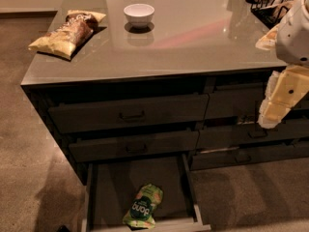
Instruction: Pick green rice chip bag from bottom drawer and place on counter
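Observation:
The green rice chip bag (143, 206) lies flat near the front edge of the open bottom drawer (113, 187), with its dark round logo facing up. The counter (193, 37) is the glossy grey-beige top of the dark cabinet above the drawer. My gripper (271, 115) hangs at the right edge of the view, in front of the right-hand drawer fronts, pointing down. It is well to the right of the bag and higher than it, not touching it. Nothing shows in its grasp.
A large yellow-brown chip bag (67, 33) lies on the counter's left side and a white bowl (139, 14) stands behind the middle. A black wire basket (270, 4) sits at the back right corner. Closed handled drawers (130, 114) stack above the open one.

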